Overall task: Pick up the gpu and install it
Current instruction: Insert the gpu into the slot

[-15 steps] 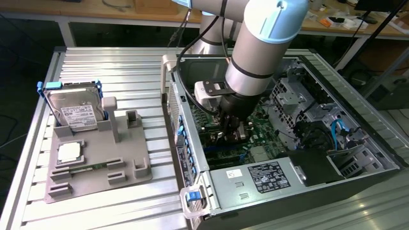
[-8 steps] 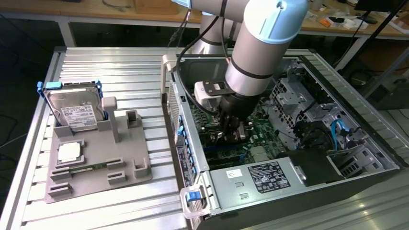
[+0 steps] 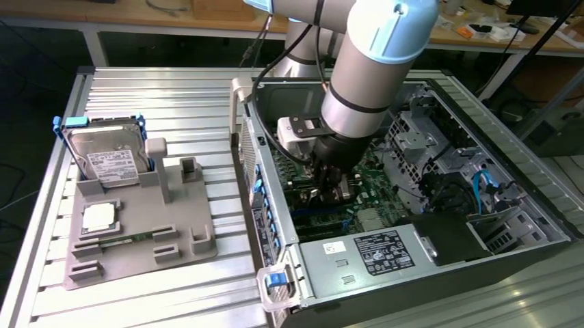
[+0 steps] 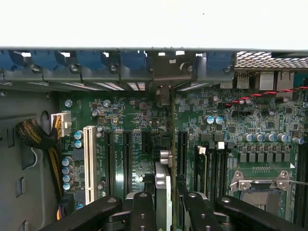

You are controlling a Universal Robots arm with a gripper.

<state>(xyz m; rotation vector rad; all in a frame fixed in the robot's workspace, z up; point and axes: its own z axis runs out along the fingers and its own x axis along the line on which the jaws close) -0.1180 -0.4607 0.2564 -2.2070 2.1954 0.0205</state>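
Observation:
The gpu (image 4: 163,180) appears edge-on in the wrist view as a thin dark card with a silver part. It stands upright over the green motherboard (image 4: 130,120), its metal bracket end (image 4: 163,91) up against the case's rear slot openings. My gripper (image 4: 166,199) is shut on it, one black finger (image 4: 143,211) on each side. In the exterior view the gripper (image 3: 329,186) is low inside the open computer case (image 3: 511,178), just above the motherboard. The card's lower edge runs between the black expansion slots (image 4: 127,159); I cannot tell whether it is seated in one.
A white slot (image 4: 89,163) and a braided cable bundle (image 4: 33,137) lie to one side of the card. The CPU socket (image 4: 262,185) lies to the other. Outside the case, a grey fixture (image 3: 146,239) holds a silver hard drive (image 3: 109,160) and a green memory stick (image 3: 123,239).

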